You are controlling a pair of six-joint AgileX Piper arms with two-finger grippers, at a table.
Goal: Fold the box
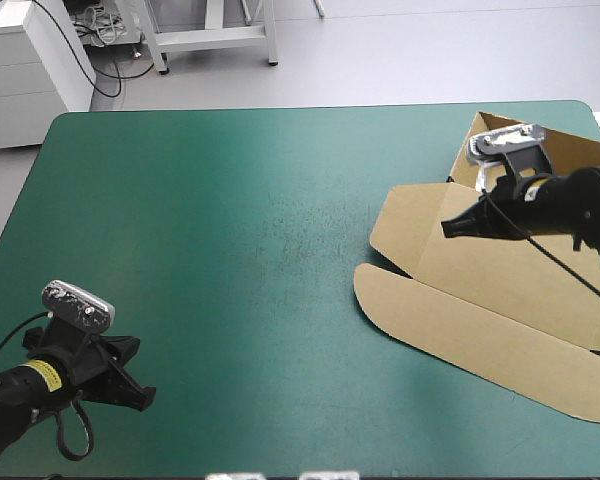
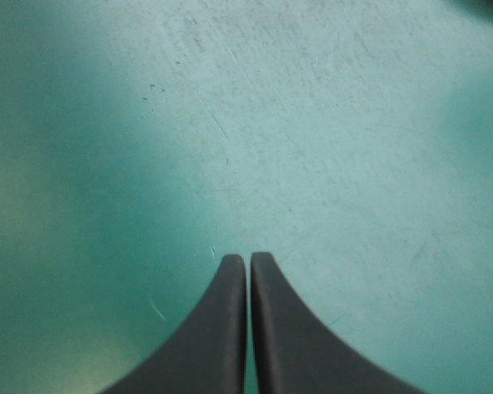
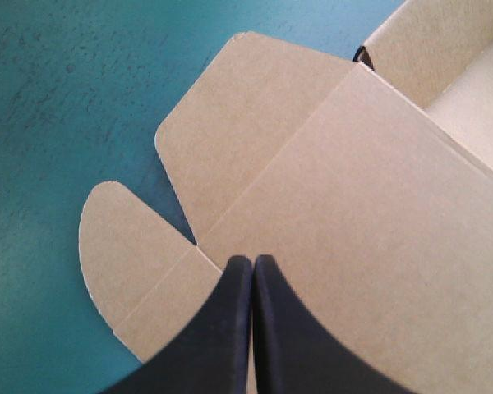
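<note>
Left gripper [image 1: 132, 392]: hovering at 8 o'clock over the teal-green cover [image 1: 230, 220], pinched closed, gripping nothing. Box [image 1: 500, 290]: lying at 3 o'clock, lid flat, walls standing toward 1 o'clock. Right gripper [image 1: 448, 230]: hovering over the lid, likewise pinched closed.

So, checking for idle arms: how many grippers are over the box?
1: the right gripper is over the flat lid of the box. The left gripper is over bare teal-green cover.
</note>
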